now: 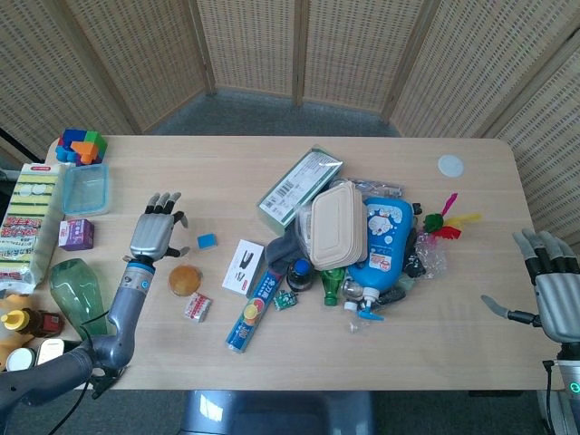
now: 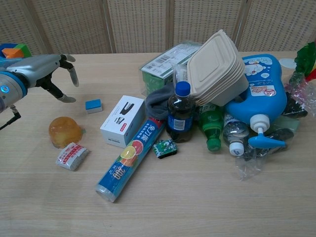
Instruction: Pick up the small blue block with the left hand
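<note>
In the head view, a light wooden counter (image 1: 381,362) is being seen from above, ringed by woven wicker screens (image 1: 272,45) with grey floor behind. The small blue block (image 1: 207,241) is lying flat on the counter, just beside the left hand (image 1: 154,236), which is being held with fingers spread apart and nothing in it. The right hand (image 1: 555,290) is being shown at the counter's far right edge, fingers likewise apart and empty; this hand is being caught by no other camera.

In the chest view, the left hand (image 2: 47,69) is being seen raised above the counter (image 2: 197,207), apart from the small blue block (image 2: 93,105). A white box (image 2: 122,121) is being shown near the block.
</note>
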